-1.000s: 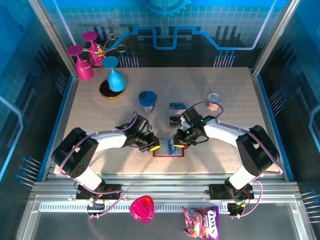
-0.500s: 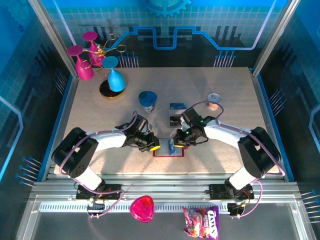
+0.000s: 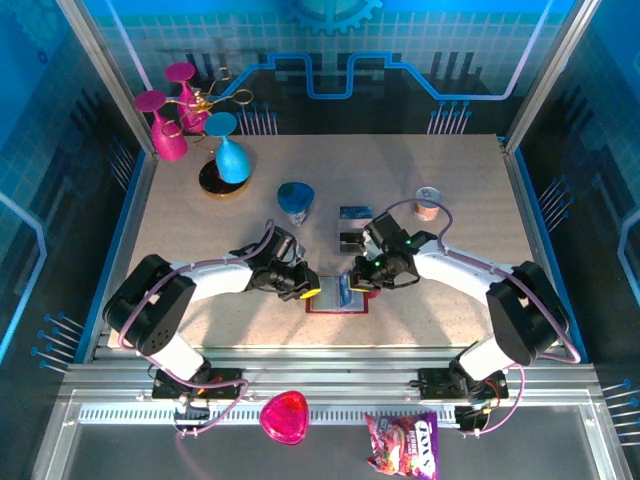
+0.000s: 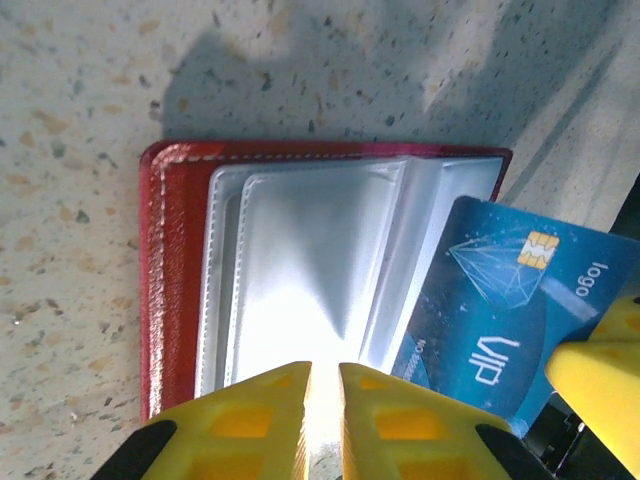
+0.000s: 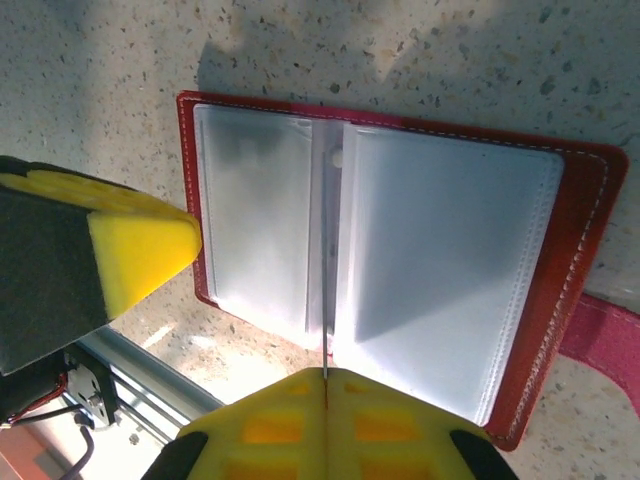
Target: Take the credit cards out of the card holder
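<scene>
- The right fingers (image 5: 330,420) are clenched flat together on the thin edge of the blue card (image 4: 490,320). In the right wrist view the card shows only as a fine line rising from between them.
- The left fingers (image 4: 348,412) stand almost together with a narrow slit between them, over the near rim of a pale grey pocket. Whether they pinch that pocket leaf I cannot tell.
- The blue card is tilted over the right end of the card holder (image 4: 175,260), and one corner meets the rim of a pocket. Whether that corner is tucked in cannot be made out.
- Writing on the blue card reads "VIP" in large letters and "logo" at one edge. It also has a gold chip and a pale diamond outline, plus a line of small print too fine to read.
- The card holder lies open and flat at the near middle of the tabletop (image 3: 200,240), between the two arms. It has a dark red stitched border and pale grey pockets catching glare, and its red snap tab (image 5: 600,335) sticks out at one side.
- A dark card (image 3: 349,240) lies flat on the tabletop just beyond the right fingers, apart from the holder.
- Containers — a blue cup (image 3: 295,200) stands farther back, with its contents not visible. A pink heart-shaped dish (image 3: 285,415) and a snack bag (image 3: 402,443) sit off the near edge, and the bag's lettering is too small to read.
</scene>
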{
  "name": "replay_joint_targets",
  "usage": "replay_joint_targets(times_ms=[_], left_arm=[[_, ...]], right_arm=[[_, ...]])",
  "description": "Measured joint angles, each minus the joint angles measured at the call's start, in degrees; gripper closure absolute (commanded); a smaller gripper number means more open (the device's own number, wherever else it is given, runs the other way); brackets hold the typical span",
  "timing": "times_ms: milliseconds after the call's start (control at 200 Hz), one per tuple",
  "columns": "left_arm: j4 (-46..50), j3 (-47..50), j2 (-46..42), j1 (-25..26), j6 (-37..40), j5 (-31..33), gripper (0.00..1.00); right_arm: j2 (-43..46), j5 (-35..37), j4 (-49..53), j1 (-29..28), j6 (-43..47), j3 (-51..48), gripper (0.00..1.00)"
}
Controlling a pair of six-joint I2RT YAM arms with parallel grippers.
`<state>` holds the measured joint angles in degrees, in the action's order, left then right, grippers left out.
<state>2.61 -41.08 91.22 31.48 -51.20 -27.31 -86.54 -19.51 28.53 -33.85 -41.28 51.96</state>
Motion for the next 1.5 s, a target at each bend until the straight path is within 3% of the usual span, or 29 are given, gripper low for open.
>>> replay_joint_targets(times_ms=[330, 991, 1496], left_arm=[[0.1, -0.5, 0.0, -1.3, 0.4, 0.1, 0.85], [0.1, -0.5, -3.1, -2.1, 0.3, 2.0, 0.84], [1.7, 1.3, -7.8, -2.5, 0.3, 3.1, 0.83]], right_arm=[[1.9, 1.6, 7.5, 0.0, 13.5, 5.6, 1.00], [-2.1, 13.1, 30.1, 0.0, 65.8, 19.8, 1.00], [-7.0, 17.5, 36.5, 1.2, 82.9, 32.2, 1.00]])
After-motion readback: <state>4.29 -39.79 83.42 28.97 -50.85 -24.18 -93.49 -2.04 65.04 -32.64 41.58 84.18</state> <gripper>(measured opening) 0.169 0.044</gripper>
